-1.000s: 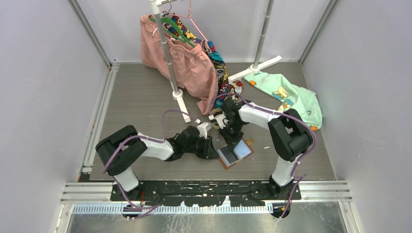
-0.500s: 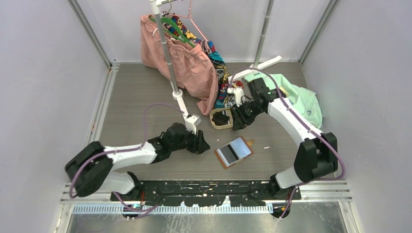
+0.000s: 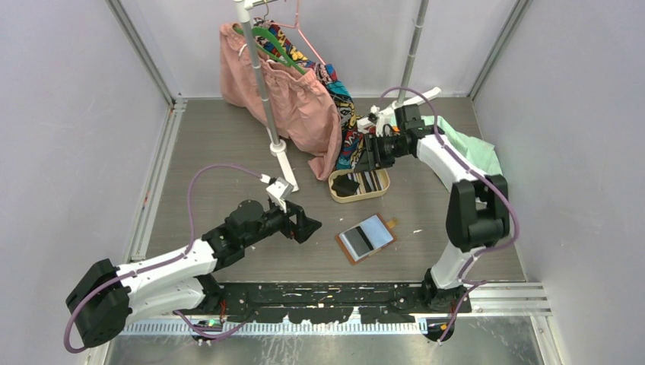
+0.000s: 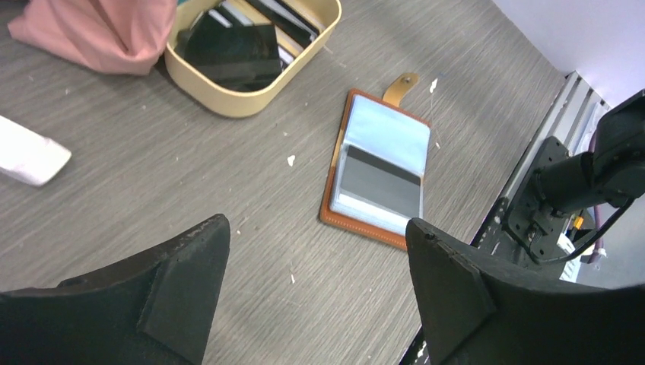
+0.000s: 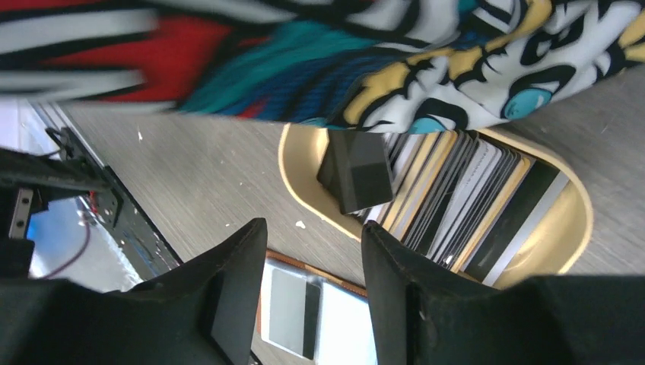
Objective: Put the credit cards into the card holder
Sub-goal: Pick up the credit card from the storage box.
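Observation:
The card holder lies open on the table, tan-brown outside, with one grey card with a dark stripe in its pocket. Several credit cards stand on edge in the oval beige tray, beside a leaning dark card stack. My left gripper is well above the table, left of the holder and apart from it, open wide with nothing in it. My right gripper hangs above the tray's far edge, open and empty, with the card holder visible between its fingers far below.
A pink garment and a patterned cloth hang from a rack whose white foot stands left of the tray. A green garment lies at the back right. The patterned cloth droops over the tray's far rim.
Both grippers left the card holder and opened. The left pulled back to the left. The right swung away to above the tray.

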